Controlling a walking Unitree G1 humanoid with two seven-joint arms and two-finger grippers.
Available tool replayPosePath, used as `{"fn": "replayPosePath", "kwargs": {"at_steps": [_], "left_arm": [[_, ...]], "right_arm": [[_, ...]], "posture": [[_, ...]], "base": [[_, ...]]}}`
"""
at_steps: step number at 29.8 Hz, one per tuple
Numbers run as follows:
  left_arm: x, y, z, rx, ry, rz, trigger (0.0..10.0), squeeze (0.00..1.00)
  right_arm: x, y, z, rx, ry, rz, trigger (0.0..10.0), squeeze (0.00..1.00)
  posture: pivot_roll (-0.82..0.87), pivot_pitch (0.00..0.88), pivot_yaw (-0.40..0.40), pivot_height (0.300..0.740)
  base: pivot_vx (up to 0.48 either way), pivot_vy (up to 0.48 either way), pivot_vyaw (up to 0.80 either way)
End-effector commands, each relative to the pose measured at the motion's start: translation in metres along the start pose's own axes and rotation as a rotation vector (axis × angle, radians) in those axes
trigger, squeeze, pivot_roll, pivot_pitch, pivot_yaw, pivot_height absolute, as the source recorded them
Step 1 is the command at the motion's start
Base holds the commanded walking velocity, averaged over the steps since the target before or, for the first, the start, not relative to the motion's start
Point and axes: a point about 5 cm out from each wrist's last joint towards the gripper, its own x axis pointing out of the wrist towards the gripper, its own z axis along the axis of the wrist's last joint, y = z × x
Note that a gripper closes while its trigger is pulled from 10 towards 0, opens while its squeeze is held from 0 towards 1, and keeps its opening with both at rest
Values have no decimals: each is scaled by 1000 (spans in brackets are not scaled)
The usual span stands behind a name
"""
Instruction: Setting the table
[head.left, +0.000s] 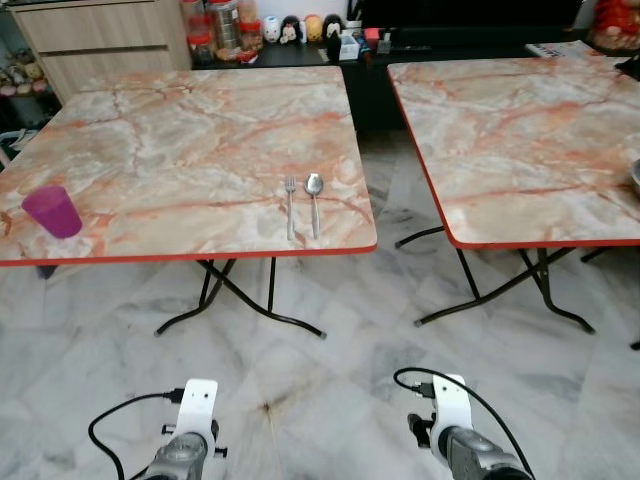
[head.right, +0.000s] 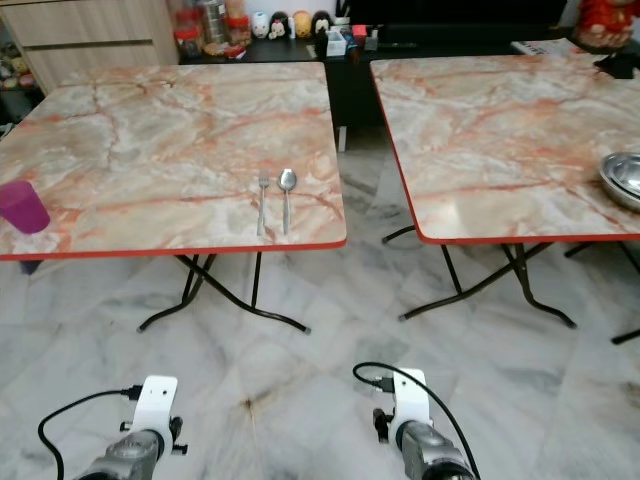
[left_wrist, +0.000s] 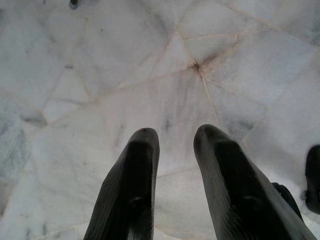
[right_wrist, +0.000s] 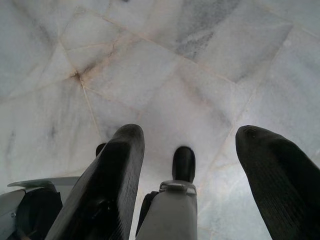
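From your left eye view, two marble-topped tables (head.left: 190, 150) stand side by side with a floor aisle between them; on the left one, one fork (head.left: 290, 205) and one spoon (head.left: 314, 200) lie parallel near the front edge, one purple cup (head.left: 52, 211) at its left corner. Your right eye view adds a metal bowl (head.right: 623, 178) on the right table. Left wrist: left gripper (left_wrist: 175, 137) slightly parted, empty, over floor. Right wrist: right gripper (right_wrist: 190, 135) wide open, empty.

Two marble-top folding tables (head.left: 180, 140), grey marble floor (head.left: 320, 380), wooden cabinet (head.left: 95, 35) behind.
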Motion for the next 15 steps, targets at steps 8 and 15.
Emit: {"fn": "replayPosePath", "kwargs": {"at_steps": [8,15], "left_arm": [[-1,1,-5,8,20,2,10000,0],[-1,3,-6,9,25,6,10000,0]], "right_arm": [[0,-1,3,22,-13,1,10000,0],[0,-1,3,17,-12,2,10000,0]], "posture": [[-70,55,26,740],[-67,53,26,740]], "base": [[0,377,0],[0,419,0]]}}
